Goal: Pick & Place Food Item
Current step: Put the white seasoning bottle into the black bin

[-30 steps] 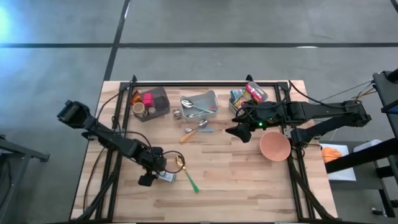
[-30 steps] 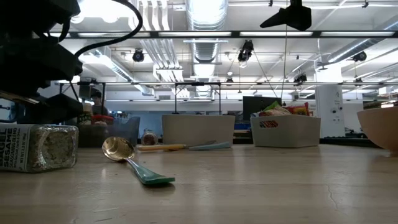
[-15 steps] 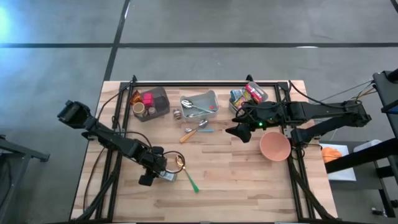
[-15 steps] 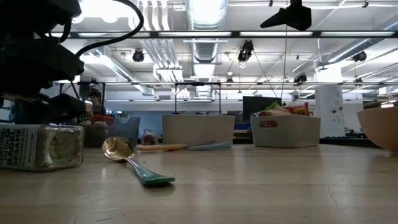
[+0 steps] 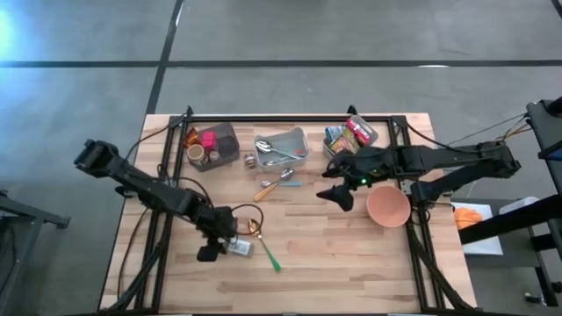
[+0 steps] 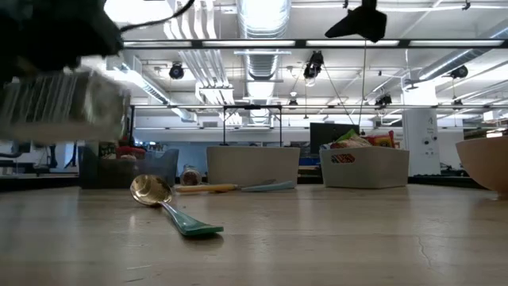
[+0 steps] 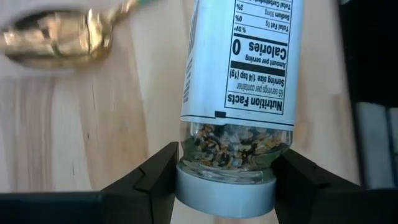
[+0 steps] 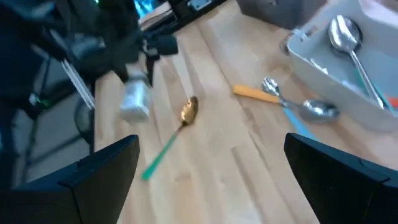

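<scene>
Two dark arms are working a wooden table (image 5: 351, 263) during a food pick-and-place run. Nearest the front edge, the left gripper (image 5: 221, 245) is closing its fingers (image 7: 158, 171) partway around the neck of a seasoning jar (image 7: 239, 93), pinching it just above the grey lid (image 7: 225, 194); the low view is showing the jar (image 6: 67, 99) hanging clear of the tabletop, so the grip appears to be carrying its weight. Just right of it, a gold spoon with a green handle (image 5: 261, 243) is lying flat on the boards, untouched. Farther back and to the right, the right gripper (image 5: 336, 195) is hovering over bare wood with its fingers spread wide and holding nothing, apparently waiting, beside a pink bowl (image 5: 388, 207) that is probably standing ready as the drop-off. Along the far edge, a dark bin of small containers (image 5: 211, 145), a grey tray of cutlery (image 5: 282, 147) with loose utensils (image 5: 277, 183) in front of it, and a bin of packaged snacks (image 5: 350, 136) are sitting in a row, keeping supplies sorted by kind.
</scene>
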Motion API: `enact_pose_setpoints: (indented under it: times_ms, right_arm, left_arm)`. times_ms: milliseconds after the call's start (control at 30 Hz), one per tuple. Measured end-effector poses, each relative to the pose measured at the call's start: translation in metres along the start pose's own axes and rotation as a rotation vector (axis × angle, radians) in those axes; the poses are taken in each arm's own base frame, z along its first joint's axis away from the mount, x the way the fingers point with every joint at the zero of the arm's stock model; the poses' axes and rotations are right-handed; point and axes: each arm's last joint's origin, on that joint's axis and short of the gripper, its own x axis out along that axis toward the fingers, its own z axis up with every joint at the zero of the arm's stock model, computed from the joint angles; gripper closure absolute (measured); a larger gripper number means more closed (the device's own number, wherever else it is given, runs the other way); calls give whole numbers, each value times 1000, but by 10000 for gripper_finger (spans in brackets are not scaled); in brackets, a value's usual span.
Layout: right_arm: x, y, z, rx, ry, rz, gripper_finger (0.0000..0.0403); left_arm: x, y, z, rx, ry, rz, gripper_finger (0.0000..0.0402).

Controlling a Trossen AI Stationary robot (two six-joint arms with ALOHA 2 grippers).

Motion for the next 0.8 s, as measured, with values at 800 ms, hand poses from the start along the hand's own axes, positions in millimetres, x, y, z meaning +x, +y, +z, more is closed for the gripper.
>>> enact_pose_setpoints:
  times_ms: [800]
  right_arm:
    - [72, 43, 44, -110, -84, 97, 5]
  left_arm:
    - [-85, 31, 47, -282, -484, -57, 208]
